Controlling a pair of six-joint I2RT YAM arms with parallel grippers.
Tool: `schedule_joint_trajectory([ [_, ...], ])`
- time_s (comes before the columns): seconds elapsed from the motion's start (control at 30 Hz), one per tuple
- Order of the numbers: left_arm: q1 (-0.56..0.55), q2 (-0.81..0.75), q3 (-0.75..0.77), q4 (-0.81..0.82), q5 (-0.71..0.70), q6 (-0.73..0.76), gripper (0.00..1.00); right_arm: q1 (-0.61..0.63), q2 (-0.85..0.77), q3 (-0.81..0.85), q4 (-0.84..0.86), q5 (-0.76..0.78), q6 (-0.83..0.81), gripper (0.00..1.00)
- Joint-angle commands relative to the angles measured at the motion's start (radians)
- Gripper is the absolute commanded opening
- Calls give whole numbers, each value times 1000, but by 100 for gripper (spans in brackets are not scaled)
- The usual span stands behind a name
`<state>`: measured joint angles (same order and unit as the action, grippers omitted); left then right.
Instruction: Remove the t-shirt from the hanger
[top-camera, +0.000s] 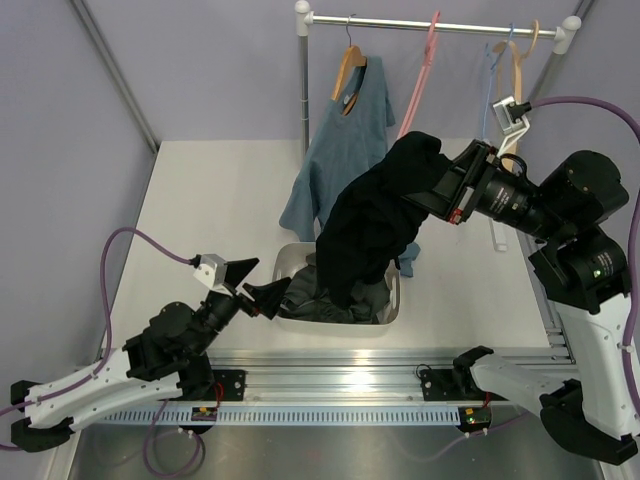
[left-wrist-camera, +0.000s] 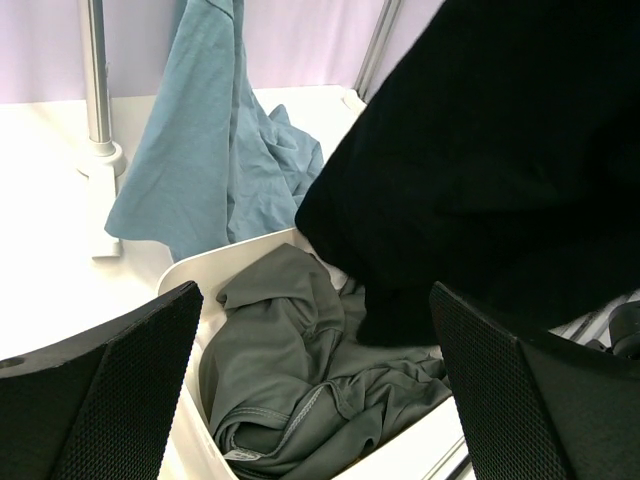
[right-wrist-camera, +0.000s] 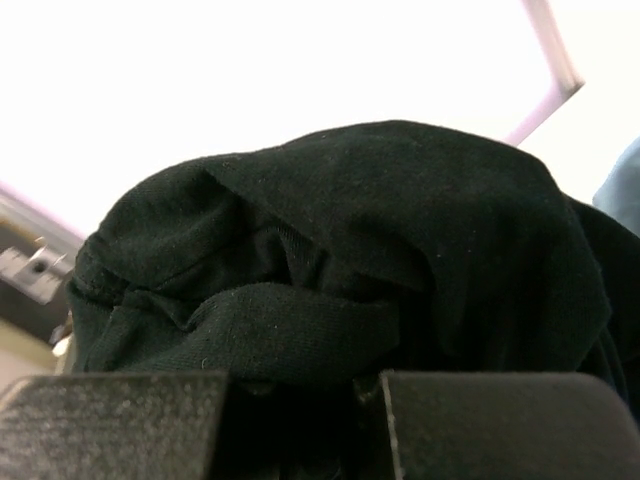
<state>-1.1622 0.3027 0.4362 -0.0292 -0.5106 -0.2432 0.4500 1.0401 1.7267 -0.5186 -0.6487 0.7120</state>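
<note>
The black t-shirt (top-camera: 370, 220) hangs bunched from my right gripper (top-camera: 432, 185), which is shut on its upper end; its lower end hangs above the white bin (top-camera: 392, 310). In the right wrist view the black cloth (right-wrist-camera: 350, 230) fills the frame above my right gripper (right-wrist-camera: 305, 385). The pink hanger (top-camera: 425, 75) hangs bare on the rail, behind and above the shirt. My left gripper (top-camera: 255, 285) is open and empty at the bin's left rim; in the left wrist view the left gripper (left-wrist-camera: 315, 295) faces the bin with the t-shirt (left-wrist-camera: 500, 150) hanging at upper right.
Dark grey clothes (top-camera: 310, 295) lie in the bin (left-wrist-camera: 190, 265), also in the left wrist view (left-wrist-camera: 290, 370). A teal shirt (top-camera: 335, 150) hangs on a wooden hanger (top-camera: 350, 65). A blue wire hanger (top-camera: 490, 60) and a wooden hanger (top-camera: 520, 50) hang on the rail (top-camera: 400, 20).
</note>
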Motion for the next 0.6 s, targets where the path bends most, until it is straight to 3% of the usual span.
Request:
schedule_joint_trajectory([
  [0.0, -2, -10, 4, 32, -40, 4, 99, 7, -41, -42, 112, -107, 94, 0],
  [0.17, -2, -22, -2, 31, -45, 2, 99, 7, -78, -124, 89, -43, 47, 0],
  [0.3, -2, -22, -1, 32, -45, 2, 99, 9, -100, -323, 146, 0, 9, 0],
  [0.57, -2, -30, -1, 31, -51, -1, 99, 87, -72, -617, 261, 265, -123, 0],
])
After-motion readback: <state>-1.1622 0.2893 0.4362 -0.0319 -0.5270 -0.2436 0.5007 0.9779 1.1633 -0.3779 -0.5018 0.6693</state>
